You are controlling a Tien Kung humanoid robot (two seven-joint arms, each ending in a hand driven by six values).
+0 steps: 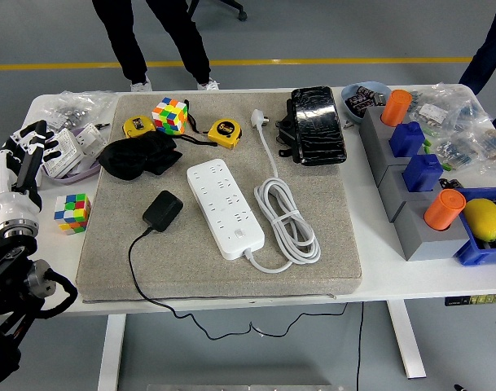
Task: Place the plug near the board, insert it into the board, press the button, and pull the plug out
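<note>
Plug (162, 210): black adapter, on the grey mat at 9 o'clock of the white board (225, 208), unplugged.
Handling: probably light, rigid, smooth; grip its side faces, trailing cable drags.
Left hand (15, 155): released, fingers spread, empty, at surface's (378, 269) left edge.

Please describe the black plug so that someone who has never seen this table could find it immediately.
Look at the grey mat covering the middle of the white table. The white power strip lies at its centre, and the black plug sits just left of it. It is a small black block with a thin black cable, unlike the soft black cloth behind it.
</note>
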